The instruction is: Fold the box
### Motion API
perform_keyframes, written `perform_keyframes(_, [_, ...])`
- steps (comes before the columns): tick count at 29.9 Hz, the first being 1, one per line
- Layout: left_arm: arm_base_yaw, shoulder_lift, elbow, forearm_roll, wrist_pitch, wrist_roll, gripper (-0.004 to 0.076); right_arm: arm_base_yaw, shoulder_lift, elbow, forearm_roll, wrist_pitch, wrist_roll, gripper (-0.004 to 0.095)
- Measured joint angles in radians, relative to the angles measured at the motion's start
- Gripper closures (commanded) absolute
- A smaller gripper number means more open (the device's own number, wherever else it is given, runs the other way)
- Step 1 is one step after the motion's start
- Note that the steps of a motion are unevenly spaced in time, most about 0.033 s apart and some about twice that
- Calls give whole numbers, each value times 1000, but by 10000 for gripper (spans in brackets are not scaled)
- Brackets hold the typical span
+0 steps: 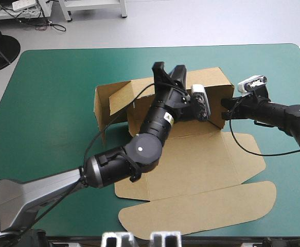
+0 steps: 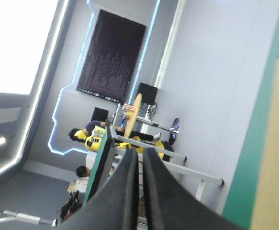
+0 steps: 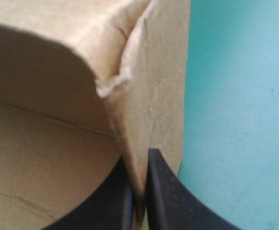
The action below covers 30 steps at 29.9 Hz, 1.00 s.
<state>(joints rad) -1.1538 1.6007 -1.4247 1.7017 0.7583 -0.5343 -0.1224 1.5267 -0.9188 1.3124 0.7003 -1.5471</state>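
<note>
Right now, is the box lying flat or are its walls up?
Partly up: far walls of the box stand upright; its lid lies flat. The right end effector pinches the right wall.

We see even, bright overhead light; the left gripper (image 1: 169,68) casts soft shadow under it into the box (image 1: 201,154), and white glare burns in its wrist view.

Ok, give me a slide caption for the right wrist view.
Right end effector shut on a raised wall of the box, teal-green cover beside it.
</note>
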Motion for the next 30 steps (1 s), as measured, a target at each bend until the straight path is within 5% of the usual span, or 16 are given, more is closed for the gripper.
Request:
perform_keyframes(7, [149, -74, -113, -147, -19, 1, 727, 24, -20, -20, -66, 3, 90, 908])
perform_keyframes(18, [532, -173, -166, -653, 2, 83, 727, 110, -43, -168, -363, 26, 500, 908])
perform_keyframes(30, [902, -197, -167, -1195, 124, 314, 727, 168, -43, -382, -710, 223, 981, 908])
